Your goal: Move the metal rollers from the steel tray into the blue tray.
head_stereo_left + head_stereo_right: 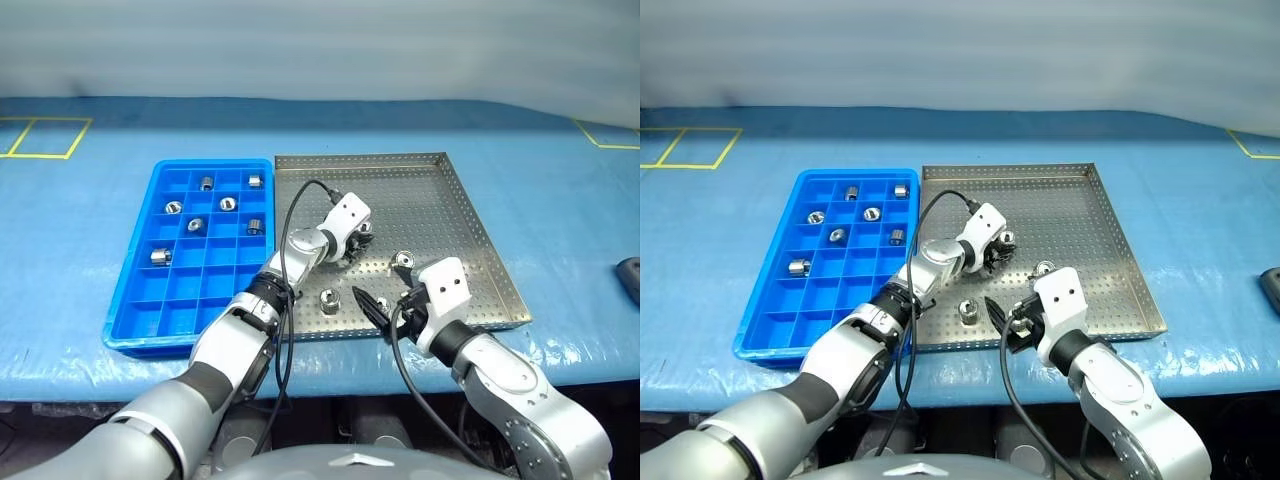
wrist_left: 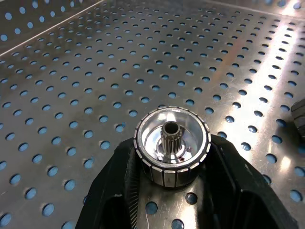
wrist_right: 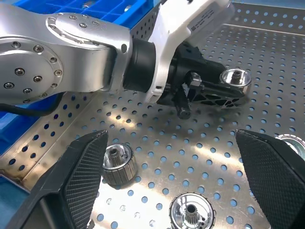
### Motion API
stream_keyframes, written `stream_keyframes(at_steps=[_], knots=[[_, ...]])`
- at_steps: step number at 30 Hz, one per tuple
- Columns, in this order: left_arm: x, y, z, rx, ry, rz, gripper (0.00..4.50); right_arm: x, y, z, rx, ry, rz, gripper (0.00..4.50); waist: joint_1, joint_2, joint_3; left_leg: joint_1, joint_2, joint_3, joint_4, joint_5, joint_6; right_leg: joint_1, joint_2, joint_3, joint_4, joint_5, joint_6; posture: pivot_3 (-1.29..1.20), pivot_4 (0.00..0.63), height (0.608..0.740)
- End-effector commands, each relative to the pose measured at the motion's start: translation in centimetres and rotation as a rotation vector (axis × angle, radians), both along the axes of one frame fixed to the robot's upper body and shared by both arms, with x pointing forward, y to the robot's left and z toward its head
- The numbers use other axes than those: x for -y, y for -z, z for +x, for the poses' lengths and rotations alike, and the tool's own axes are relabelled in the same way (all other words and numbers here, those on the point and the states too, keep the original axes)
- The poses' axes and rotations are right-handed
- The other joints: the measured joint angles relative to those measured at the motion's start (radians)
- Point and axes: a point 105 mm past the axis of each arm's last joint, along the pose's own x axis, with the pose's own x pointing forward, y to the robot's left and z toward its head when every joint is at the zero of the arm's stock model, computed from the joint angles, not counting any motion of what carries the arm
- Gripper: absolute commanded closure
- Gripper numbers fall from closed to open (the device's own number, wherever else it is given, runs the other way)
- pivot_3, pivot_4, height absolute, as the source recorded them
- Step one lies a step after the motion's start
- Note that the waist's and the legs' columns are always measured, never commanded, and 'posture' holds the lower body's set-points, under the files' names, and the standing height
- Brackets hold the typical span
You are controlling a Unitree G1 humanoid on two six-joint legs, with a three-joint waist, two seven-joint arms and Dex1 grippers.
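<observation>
The steel tray point(image 1: 440, 200) lies in the middle of the blue-covered table, with the blue tray point(image 1: 130, 300) touching its left side. My left gripper point(image 1: 357, 240) is down in the middle of the steel tray, shut on a metal roller point(image 2: 171, 143) that stands on the perforated floor. Three more metal rollers point(image 3: 117, 162) point(image 3: 190, 212) point(image 3: 291, 140) lie loose on the floor nearer the front. My right gripper point(image 1: 385, 305) hovers open over the tray's front edge, above those loose rollers. Several rollers point(image 1: 227, 203) sit in separate compartments in the far half of the blue tray.
A dark object point(image 1: 630, 275) lies at the table's right edge. Yellow tape squares point(image 1: 45, 137) mark the far left of the blue cover. A black cable point(image 1: 290, 225) loops from my left wrist over the seam between the two trays.
</observation>
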Motion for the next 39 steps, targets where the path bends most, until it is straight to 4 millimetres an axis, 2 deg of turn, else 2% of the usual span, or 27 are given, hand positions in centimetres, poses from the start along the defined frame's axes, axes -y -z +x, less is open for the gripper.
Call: stream_keyframes(at_steps=[1, 5, 8, 13, 17, 22, 29, 33, 39], knots=[[-0.9, -5.3, 0.5, 0.087, -0.014, -0.163, 2.82, -0.8, -1.1, 0.3, 0.056, -0.038, 0.015, 0.00, -0.003, 0.000, 0.000, 0.000, 0.000, 0.000, 0.000, 0.000, 0.000, 0.000, 0.000, 0.000, 0.000, 0.000, 0.000, -0.04, 0.150, 0.740], [-5.1, -8.9, -0.1, 0.154, -0.078, -0.233, 2.82, -2.2, -1.5, 1.0, 0.070, -0.109, 0.020, 0.00, -0.009, 0.001, 0.000, 0.002, 0.001, -0.002, 0.000, 0.000, 0.000, 0.000, 0.001, 0.002, 0.001, 0.001, 0.002, 0.01, 0.150, 0.740], [-8.8, -10.7, -1.1, 0.203, -0.164, -0.239, 2.82, -3.1, -1.7, 1.4, 0.077, -0.175, 0.018, 0.00, -0.004, 0.001, 0.000, 0.004, 0.001, -0.002, -0.001, 0.000, 0.000, 0.001, 0.002, 0.002, 0.003, 0.001, 0.002, 0.07, 0.150, 0.740], [-14.2, -11.5, -3.3, 0.273, -0.288, -0.145, 2.82, -4.4, -1.8, 2.0, 0.084, -0.288, -0.011, 0.00, 0.026, 0.001, 0.000, 0.004, 0.001, -0.003, -0.001, 0.000, 0.000, 0.001, 0.001, 0.001, 0.003, 0.002, 0.003, 0.17, 0.150, 0.740], [-17.5, -10.7, -5.4, 0.260, -0.390, -0.078, 2.82, -5.2, -1.7, 2.8, 0.085, -0.359, -0.039, 0.00, 0.058, 0.001, 0.000, 0.004, 0.001, -0.003, -0.001, 0.000, 0.000, 0.002, 0.001, 0.001, 0.002, 0.001, 0.002, 0.24, 0.150, 0.740], [-19.8, -8.8, -8.0, 0.223, -0.438, 0.044, 2.82, -6.5, -1.6, 3.3, 0.088, -0.450, -0.056, 0.00, 0.094, 0.001, 0.000, 0.004, 0.001, -0.003, -0.001, 0.000, 0.000, 0.002, 0.001, 0.001, 0.002, -0.001, -0.001, 0.30, 0.150, 0.740], [-22.8, -6.4, -10.0, 0.132, -0.590, 0.091, 2.82, -7.8, -1.3, 2.9, 0.074, -0.527, -0.051, 0.00, 0.134, 0.001, 0.000, 0.003, 0.001, -0.003, -0.001, 0.000, 0.000, 0.001, 0.000, 0.000, 0.001, -0.001, -0.002, 0.34, 0.150, 0.740], [-23.6, -5.4, -10.4, 0.096, -0.636, 0.103, 2.82, -7.9, -1.1, 2.7, 0.067, -0.541, -0.050, 0.00, 0.152, 0.001, 0.000, 0.003, 0.001, -0.004, -0.001, 0.000, 0.000, 0.001, 0.000, -0.001, 0.001, -0.001, -0.002, 0.35, 0.150, 0.740], [-23.3, -3.6, -10.8, 0.006, -0.609, 0.089, 2.82, -8.1, -1.1, 2.5, 0.065, -0.542, -0.045, 0.00, 0.164, 0.001, 0.001, 0.002, 0.001, -0.004, -0.001, 0.000, -0.001, 0.000, 0.000, -0.002, 0.000, -0.001, -0.002, 0.35, 0.150, 0.740]])
